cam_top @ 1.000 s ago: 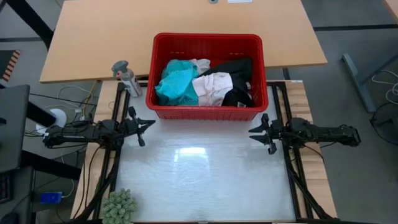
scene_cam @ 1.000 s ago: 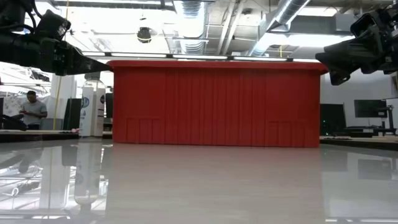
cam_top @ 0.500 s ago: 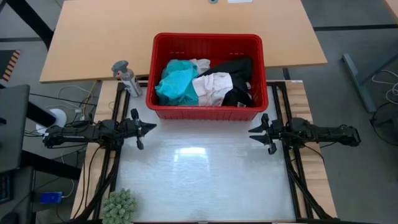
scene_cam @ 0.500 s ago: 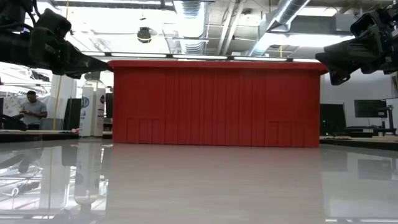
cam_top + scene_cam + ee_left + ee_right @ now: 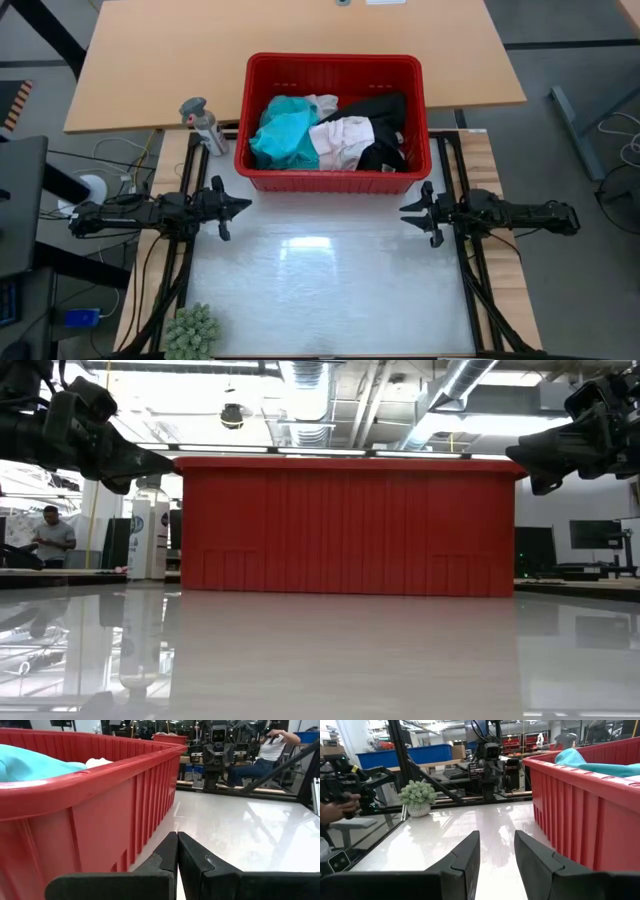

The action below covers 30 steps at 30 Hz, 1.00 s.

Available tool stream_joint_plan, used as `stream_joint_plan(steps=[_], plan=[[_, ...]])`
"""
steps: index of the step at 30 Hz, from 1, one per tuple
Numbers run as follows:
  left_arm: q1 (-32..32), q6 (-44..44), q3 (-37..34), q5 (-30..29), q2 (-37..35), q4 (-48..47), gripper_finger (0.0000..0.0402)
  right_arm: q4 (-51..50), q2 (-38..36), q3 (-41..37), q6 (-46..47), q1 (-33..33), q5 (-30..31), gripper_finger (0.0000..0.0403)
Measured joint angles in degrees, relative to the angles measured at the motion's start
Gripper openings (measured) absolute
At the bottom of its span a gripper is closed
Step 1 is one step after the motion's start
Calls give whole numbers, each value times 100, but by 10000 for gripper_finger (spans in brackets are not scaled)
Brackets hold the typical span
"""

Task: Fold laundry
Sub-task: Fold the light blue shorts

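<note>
Left gripper (image 5: 243, 204) fingers pressed together, holding nothing. Right gripper (image 5: 405, 211) parted narrowly, empty. Both arms stretched level above the glossy white table (image 5: 330, 290), tips facing inward. Soft teal, white and black cloth laundry (image 5: 330, 132) sits beyond both, in the red ribbed plastic basket (image 5: 333, 180).

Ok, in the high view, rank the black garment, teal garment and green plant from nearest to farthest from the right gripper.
From the right gripper:
1. Black garment, in the basket's right side.
2. Teal garment, in the basket's left side.
3. Green plant, at the table's near left corner.
</note>
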Motion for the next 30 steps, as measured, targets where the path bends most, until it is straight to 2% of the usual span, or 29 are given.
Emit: stream_joint_plan(steps=[12,22,27,30], plan=[[0,293,0,174,0,-33,0,31,-2,0,-21,0,26,147],[-4,-291,0,331,0,51,0,-6,-2,0,-37,0,79,147],[-4,-179,0,135,0,23,0,-25,0,0,-35,-2,245,147],[-4,-425,0,166,0,-5,0,-22,-1,-1,-30,0,291,147]])
